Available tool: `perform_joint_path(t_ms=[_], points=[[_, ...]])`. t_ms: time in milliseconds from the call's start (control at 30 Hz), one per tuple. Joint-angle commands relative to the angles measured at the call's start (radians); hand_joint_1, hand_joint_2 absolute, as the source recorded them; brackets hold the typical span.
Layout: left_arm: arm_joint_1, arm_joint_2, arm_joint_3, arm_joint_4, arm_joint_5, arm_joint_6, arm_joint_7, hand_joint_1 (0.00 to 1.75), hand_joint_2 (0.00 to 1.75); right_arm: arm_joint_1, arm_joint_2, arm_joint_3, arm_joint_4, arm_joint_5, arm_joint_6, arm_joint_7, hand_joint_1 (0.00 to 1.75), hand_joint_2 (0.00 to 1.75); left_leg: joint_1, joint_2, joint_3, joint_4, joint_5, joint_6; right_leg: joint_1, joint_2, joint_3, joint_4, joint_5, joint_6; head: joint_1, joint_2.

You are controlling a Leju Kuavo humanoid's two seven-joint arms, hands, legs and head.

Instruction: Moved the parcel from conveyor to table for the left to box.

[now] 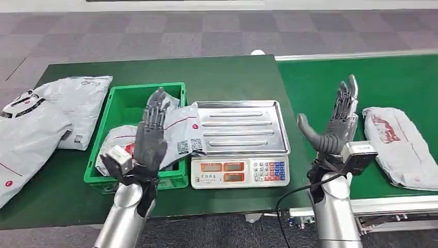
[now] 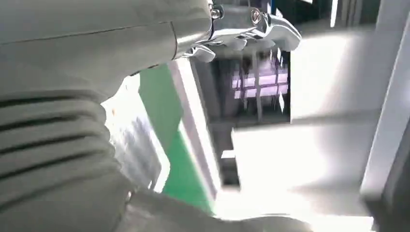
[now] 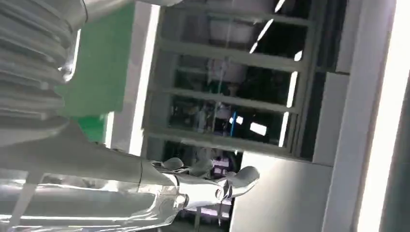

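Task not yet started: the grey plastic mailer parcel (image 1: 399, 145) lies on the green conveyor belt (image 1: 392, 77), near its front edge. Right hand (image 1: 338, 124) and left hand (image 1: 151, 135) are raised, fingers extended, holding nothing.

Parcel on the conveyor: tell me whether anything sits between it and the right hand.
Nothing visible does. The right hand is raised with fingers apart, just beside the parcel, with bare green conveyor belt between them.
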Motion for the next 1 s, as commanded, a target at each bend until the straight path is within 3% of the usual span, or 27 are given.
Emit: perform_joint_path(t_ms=[33, 100, 267, 367, 533, 633, 733, 833, 933, 1000], points=[[-0.053, 0.057, -0.106, 0.099, -0.004, -0.019, 0.008, 0.0, 1.75, -0.057, -0.047, -0.008, 0.138, 0.05, -0.057, -0.003, 0.0, 1.75, 0.001, 0.001, 0.004, -0.002, 0.0, -0.001, 0.001, 0.002, 0.004, -0.003, 0.0, -0.001, 0.0, 0.0], [-0.059, 0.055, -0.103, 0.11, -0.005, -0.043, 0.015, 0.0, 1.75, -0.079, -0.049, -0.035, 0.194, 0.167, -0.196, 0.018, 0.0, 1.75, 0.001, 0.002, 0.004, -0.003, 0.0, -0.001, 0.001, 0.003, 0.004, -0.004, 0.001, -0.002, 0.0, 0.0], [-0.081, 0.054, -0.096, 0.135, -0.012, -0.048, 0.027, 0.0, 1.75, -0.129, -0.083, -0.121, 0.32, 0.157, -0.21, 0.02, 0.0, 1.75, 0.001, 0.001, 0.003, -0.002, 0.0, -0.001, 0.001, 0.001, 0.003, -0.003, 0.001, -0.001, 0.0, 0.0], [-0.074, 0.047, -0.088, 0.145, -0.012, -0.042, 0.036, 0.0, 1.75, -0.145, -0.098, -0.167, 0.396, 0.234, -0.29, 0.033, 0.0, 1.75, 0.001, 0.002, 0.003, -0.001, 0.0, 0.0, 0.001, 0.002, 0.003, -0.002, 0.001, 0.0, 0.0, 0.0], [-0.075, 0.045, -0.095, 0.149, -0.017, -0.042, 0.038, 0.0, 1.75, -0.152, -0.113, -0.207, 0.446, 0.23, -0.277, 0.041, 0.0, 1.75, 0.001, 0.0, 0.003, -0.001, 0.0, -0.001, 0.001, 0.001, 0.003, -0.002, 0.001, 0.0, 0.0, 0.0], [-0.044, 0.052, -0.091, 0.113, -0.018, -0.042, 0.036, 0.0, 1.75, -0.193, -0.138, -0.223, 0.597, 0.472, -0.481, 0.119, 0.0, 1.75, 0.0, 0.002, 0.003, -0.001, 0.0, -0.001, 0.0, 0.002, 0.002, -0.002, 0.001, 0.0, 0.0, 0.0], [-0.024, 0.054, -0.085, 0.079, -0.027, -0.046, 0.042, 0.0, 1.75, -0.258, -0.151, -0.277, 0.737, 0.49, -0.502, 0.121, 0.0, 1.75, 0.001, 0.003, 0.005, -0.002, -0.001, -0.001, 0.001, 0.004, 0.004, -0.003, 0.001, -0.001, 0.0, 0.0], [-0.024, 0.053, -0.083, 0.076, -0.029, -0.047, 0.044, 0.0, 1.75, -0.266, -0.15, -0.295, 0.754, 0.503, -0.502, 0.12, 0.0, 1.75, 0.001, 0.003, 0.004, -0.002, 0.0, -0.001, 0.001, 0.004, 0.004, -0.003, 0.002, -0.001, 0.0, 0.0], [-0.014, 0.053, -0.073, 0.058, -0.037, -0.05, 0.054, 0.0, 1.75, -0.295, -0.158, -0.398, 0.84, 0.612, -0.502, 0.232, 0.0, 1.75, 0.001, 0.003, 0.003, -0.001, 0.0, -0.001, 0.001, 0.004, 0.002, -0.002, 0.001, -0.001, 0.0, 0.0], [-0.001, 0.057, -0.065, 0.038, -0.042, -0.05, 0.06, 0.0, 1.75, -0.307, -0.18, -0.438, 0.899, 0.575, -0.496, 0.239, 0.0, 1.75, 0.001, 0.003, 0.004, -0.002, -0.001, -0.001, 0.001, 0.004, 0.004, -0.004, 0.001, -0.001, 0.0, 0.0]])
